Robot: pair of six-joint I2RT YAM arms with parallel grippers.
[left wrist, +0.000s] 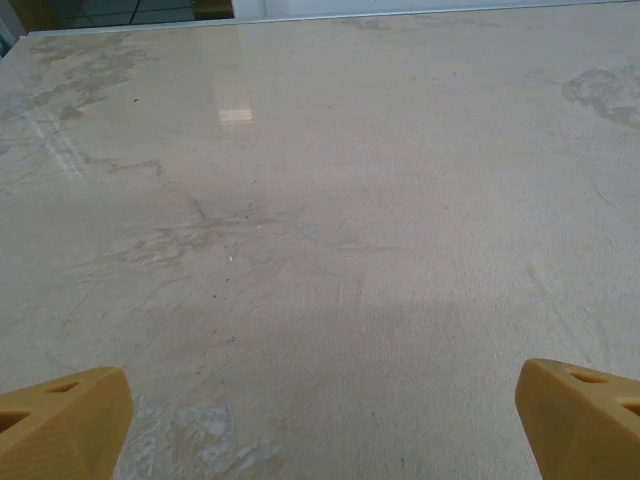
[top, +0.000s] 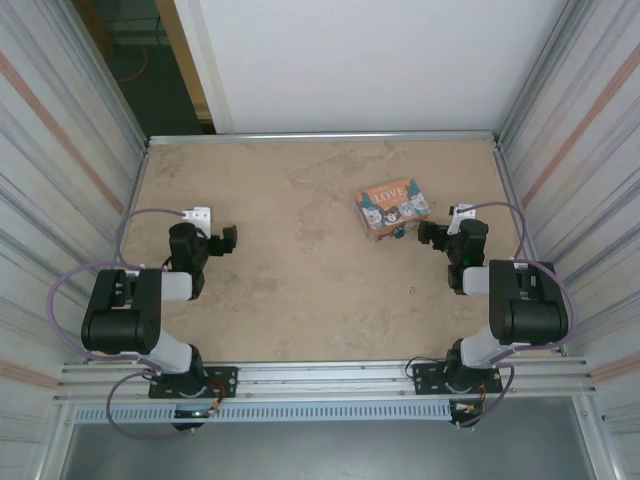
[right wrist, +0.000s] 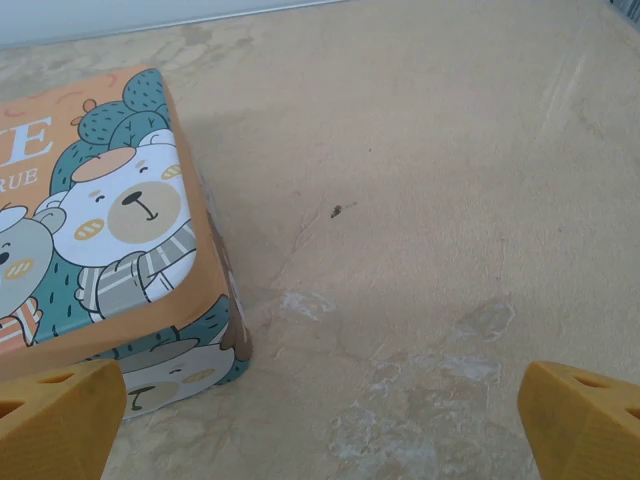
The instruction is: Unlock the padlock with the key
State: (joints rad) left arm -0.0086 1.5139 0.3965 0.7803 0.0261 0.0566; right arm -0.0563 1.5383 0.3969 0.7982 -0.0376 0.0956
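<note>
We saw the right gripper (top: 430, 233) just beside the orange box (top: 393, 205), the left gripper (top: 228, 240) well apart from it; both spread wide, empty.

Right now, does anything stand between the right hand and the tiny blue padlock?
Nothing visible does. The tiny blue-bodied padlock lies at the near edge of the orange cartoon box, beside the open right hand.
</note>
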